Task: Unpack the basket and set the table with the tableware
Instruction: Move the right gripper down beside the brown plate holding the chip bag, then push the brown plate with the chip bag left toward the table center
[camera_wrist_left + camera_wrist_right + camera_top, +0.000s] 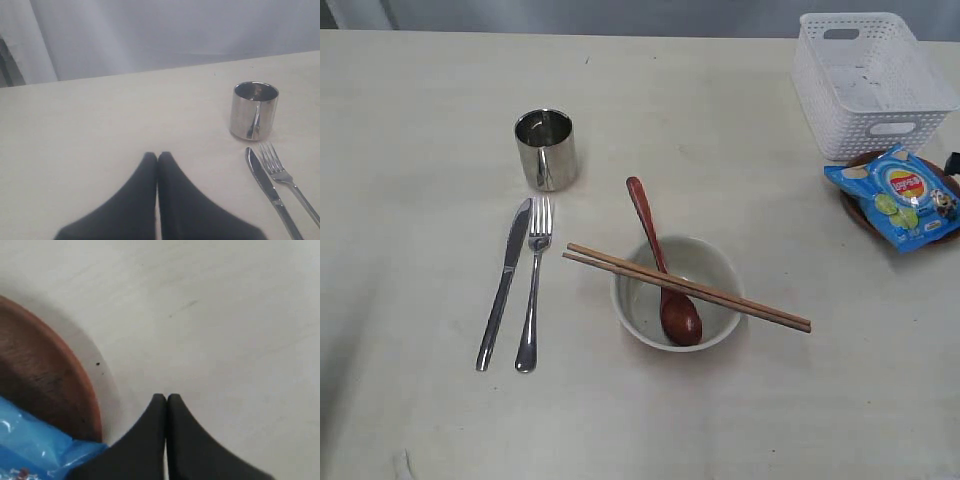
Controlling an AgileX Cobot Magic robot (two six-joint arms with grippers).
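Left gripper: its dark fingers were pressed together with nothing between them, well above bare table; the cup, knife and fork lay beyond it.
Right gripper: its fingers were pressed together on nothing, just above the tabletop and just beside the rim of the plate.
Bowl: the white bowl stood upright on the near middle of the table.
Spoon: the reddish-brown wooden spoon rested with its head inside the bowl and its handle leaning out over the far rim.
Chopsticks: the pair lay side by side across the top of the bowl, over the spoon's handle, both ends sticking out past the rim.
Knife and fork: they lay flat to the left of the bowl, just beside each other, knife on the outside, tips pointing away.
Cup: the shiny steel cup stood upright just beyond the knife and fork tips.
Plate: the dark brown plate sat by the right edge, farther back than the bowl.
Snack bag: the blue bag lay on the plate, covering most of it.
Basket: the white lattice basket stood upright at the far right, just behind the plate.
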